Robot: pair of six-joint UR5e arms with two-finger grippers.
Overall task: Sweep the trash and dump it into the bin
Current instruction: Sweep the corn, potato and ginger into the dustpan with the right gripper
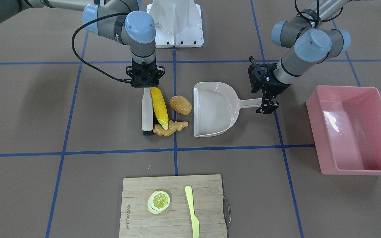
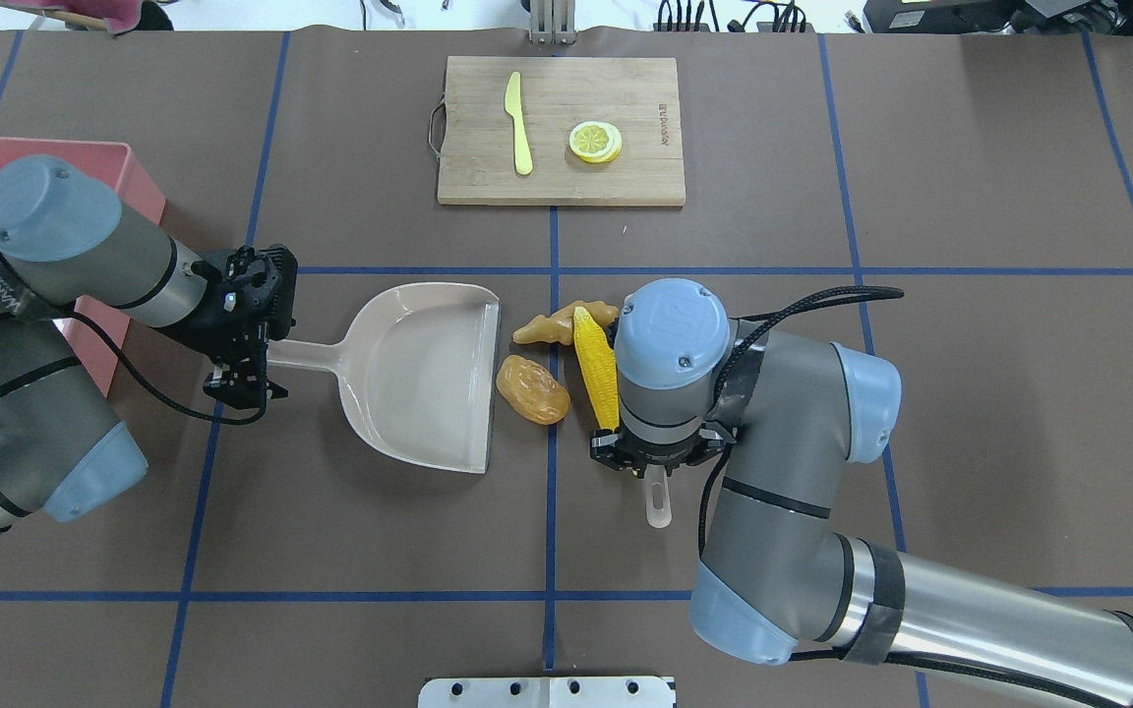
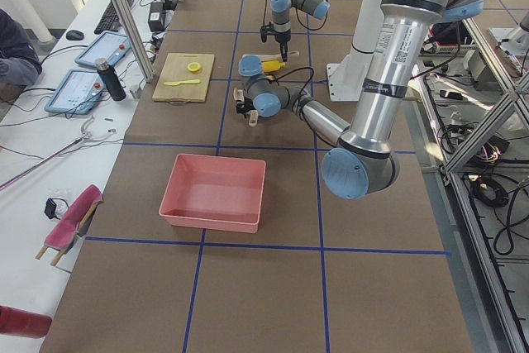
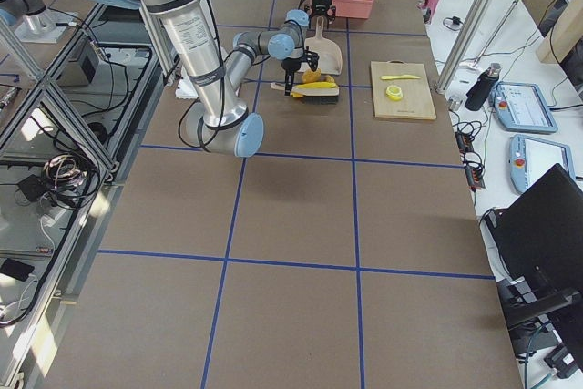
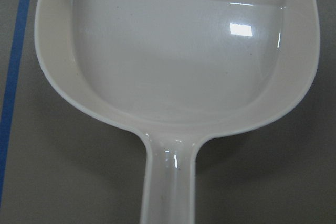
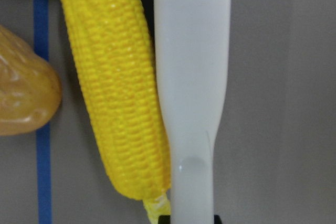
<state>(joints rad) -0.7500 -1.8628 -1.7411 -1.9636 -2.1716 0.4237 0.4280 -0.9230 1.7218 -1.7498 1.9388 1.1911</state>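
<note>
while the right gripper [image 1: 145, 86] clamps the brush [image 1: 147, 114], the corn cob [image 1: 159, 105] lies against its handle.

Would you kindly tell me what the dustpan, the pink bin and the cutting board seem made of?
Dustpan: likely glossy beige plastic, given its sharp highlights. Pink bin: probably glossy moulded plastic, with glare on its floor. Cutting board: apparently matte wood or bamboo, showing slats and grain.

- Robotics lab: two industrial arms [image 3: 388, 64] at a brown table [image 3: 248, 303] marked with a blue tape grid [image 3: 264, 245].
- Aluminium frame posts [image 3: 126, 18] and loose cables [image 4: 55, 170] alongside.
- Teach pendants [image 3: 74, 91] on the side bench [image 3: 25, 163]; laptop [image 4: 537, 234].
</note>
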